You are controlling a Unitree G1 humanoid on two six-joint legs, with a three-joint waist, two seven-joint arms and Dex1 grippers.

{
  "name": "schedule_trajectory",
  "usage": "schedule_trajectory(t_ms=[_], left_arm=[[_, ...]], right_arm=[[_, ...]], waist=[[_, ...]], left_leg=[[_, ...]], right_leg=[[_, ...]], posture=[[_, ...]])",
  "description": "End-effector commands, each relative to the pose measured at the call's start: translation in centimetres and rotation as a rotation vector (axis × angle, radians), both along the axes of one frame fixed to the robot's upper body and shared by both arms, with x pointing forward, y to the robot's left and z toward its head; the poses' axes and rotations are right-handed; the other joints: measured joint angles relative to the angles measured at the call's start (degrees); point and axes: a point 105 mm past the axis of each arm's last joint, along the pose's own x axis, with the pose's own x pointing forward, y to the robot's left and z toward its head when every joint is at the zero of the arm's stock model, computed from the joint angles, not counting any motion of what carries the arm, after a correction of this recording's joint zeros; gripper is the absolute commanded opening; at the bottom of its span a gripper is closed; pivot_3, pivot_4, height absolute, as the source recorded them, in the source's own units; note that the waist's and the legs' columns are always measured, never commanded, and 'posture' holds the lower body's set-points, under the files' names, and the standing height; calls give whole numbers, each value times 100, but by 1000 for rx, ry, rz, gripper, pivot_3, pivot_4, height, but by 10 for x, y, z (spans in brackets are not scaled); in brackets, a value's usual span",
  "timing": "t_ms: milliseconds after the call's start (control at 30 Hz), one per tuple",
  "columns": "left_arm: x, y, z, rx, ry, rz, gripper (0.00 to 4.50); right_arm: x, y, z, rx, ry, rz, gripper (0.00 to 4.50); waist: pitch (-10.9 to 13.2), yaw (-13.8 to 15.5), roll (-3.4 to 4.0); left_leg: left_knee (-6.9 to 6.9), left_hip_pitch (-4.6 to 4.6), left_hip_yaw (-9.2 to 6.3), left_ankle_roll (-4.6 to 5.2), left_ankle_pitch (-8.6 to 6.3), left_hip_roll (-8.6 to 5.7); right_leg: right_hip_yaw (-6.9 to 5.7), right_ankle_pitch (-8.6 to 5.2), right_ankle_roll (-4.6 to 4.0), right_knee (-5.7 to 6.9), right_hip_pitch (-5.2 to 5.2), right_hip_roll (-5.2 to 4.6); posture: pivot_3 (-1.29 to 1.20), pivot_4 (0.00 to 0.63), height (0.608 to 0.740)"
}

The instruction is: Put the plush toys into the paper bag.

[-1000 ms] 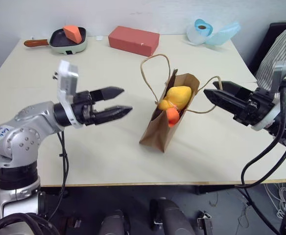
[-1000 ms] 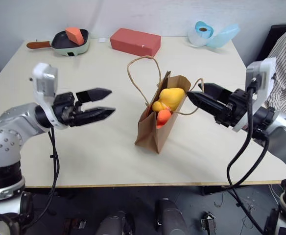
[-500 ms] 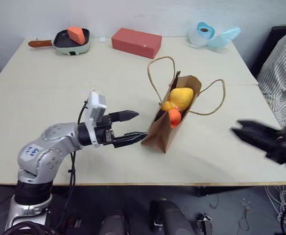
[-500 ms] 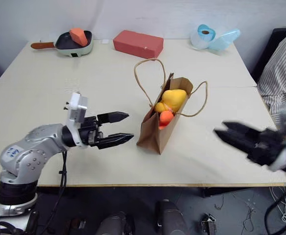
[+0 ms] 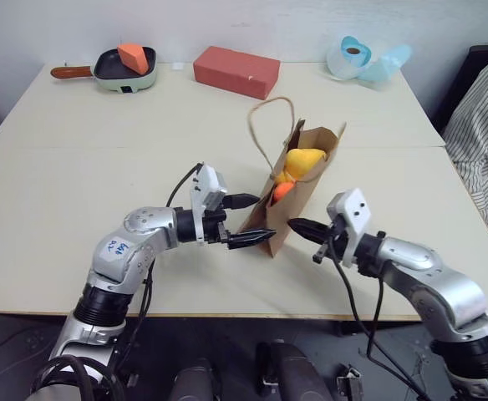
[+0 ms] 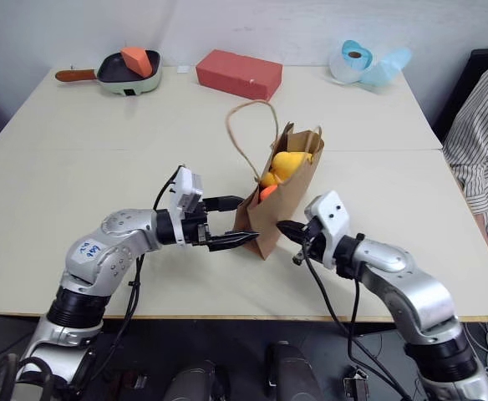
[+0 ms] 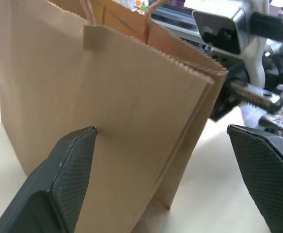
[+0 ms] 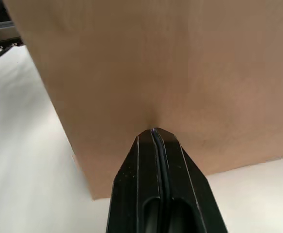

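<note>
Left eye view has both arms dropped low against the paper bag (image 5: 298, 188) since a second ago, one each side of its base. The left gripper (image 5: 248, 220) has its jaws spread wide around the bag's near corner; the right gripper (image 5: 301, 226), part open a moment ago, now has its jaws pressed together, the tip touching the bag's wall. The plush toys (image 5: 297, 167), yellow over orange, sit inside the upright bag on the table (image 5: 77, 192), so the job looks about done.
</note>
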Motion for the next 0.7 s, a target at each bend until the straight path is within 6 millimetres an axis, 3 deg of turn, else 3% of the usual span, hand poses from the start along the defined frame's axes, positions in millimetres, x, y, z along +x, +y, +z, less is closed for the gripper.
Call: schedule_trajectory(t_ms=[33,267,400,567,700], left_arm=[[-2,-5,9,-19,-59,8,4500],[22,-8,1,3,-84,149,4500],[33,-10,2,-19,-101,189,3696],[37,-14,1,-34,-100,160,2063],[40,-13,6,-58,-103,108,797]], right_arm=[[2,13,6,14,-46,25,18],[1,24,6,43,-47,56,18],[-3,26,8,51,-55,76,0],[-13,21,12,61,-72,90,0],[-27,3,24,52,-116,87,0]], waist=[[0,-9,0],[0,-10,0],[0,0,0],[0,-8,0],[0,0,-1]], left_leg=[[2,1,0,0,0,1],[11,5,0,0,0,1],[18,0,0,5,-3,0],[19,1,0,5,-3,1],[24,-3,-1,7,-4,-2]], right_leg=[[-1,0,0,1,0,0],[-1,0,-1,15,2,-2],[-4,0,-1,14,2,-6],[-7,0,-1,16,1,-6],[-8,0,-1,16,1,-8]], posture=[[0,150,740],[0,150,740],[0,150,740],[0,150,740],[0,150,740]])
